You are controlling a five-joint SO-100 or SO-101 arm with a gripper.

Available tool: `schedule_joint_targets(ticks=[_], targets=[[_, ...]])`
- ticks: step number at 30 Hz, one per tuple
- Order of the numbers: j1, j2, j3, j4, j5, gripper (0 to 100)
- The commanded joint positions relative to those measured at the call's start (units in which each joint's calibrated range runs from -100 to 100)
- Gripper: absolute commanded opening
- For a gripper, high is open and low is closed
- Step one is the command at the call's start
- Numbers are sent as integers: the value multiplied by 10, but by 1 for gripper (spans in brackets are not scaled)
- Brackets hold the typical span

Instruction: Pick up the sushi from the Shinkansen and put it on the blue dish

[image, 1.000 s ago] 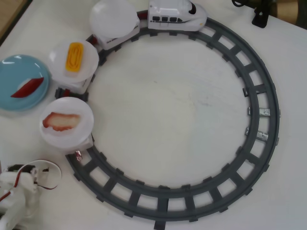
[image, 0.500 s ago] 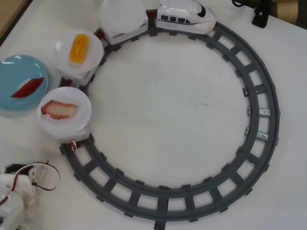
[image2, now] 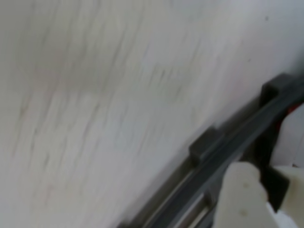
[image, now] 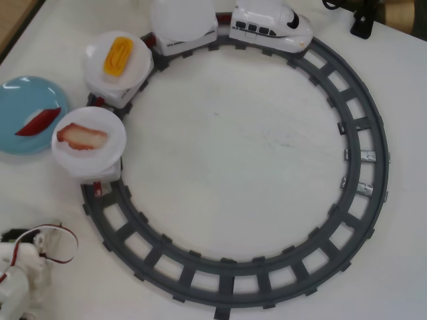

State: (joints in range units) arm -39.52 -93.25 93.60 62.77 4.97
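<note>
In the overhead view, the blue dish [image: 23, 113] sits at the far left edge of the desk [image: 240, 153], and the sushi [image: 38, 121], a dark-red pointed slice, lies on its right half. Below it, in the bottom-left corner, part of the white arm [image: 23, 267] with a red wire shows; the pincer itself is out of this view. Just right of the dish, a white plate [image: 89, 141] carries a pink-and-white streaked piece [image: 81, 137], and above it a second plate holds a yellow egg piece [image: 119, 55]. A third plate [image: 181, 18] at the top looks bare. The Shinkansen [image: 270, 28] heads these cars at the top of the round grey track [image: 363, 173].

The blurred wrist view shows pale desk [image2: 95, 95], a stretch of track [image2: 228, 142] and two white fingertips [image2: 242, 194] at lower right; I cannot tell whether the pincer is open or closed.
</note>
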Motion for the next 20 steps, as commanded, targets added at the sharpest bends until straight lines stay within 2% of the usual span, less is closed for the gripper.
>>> schedule_joint_targets(ticks=[1,20], targets=[[-13,-3,5,-2,-1,3],[-12,-3,5,-2,-1,3]])
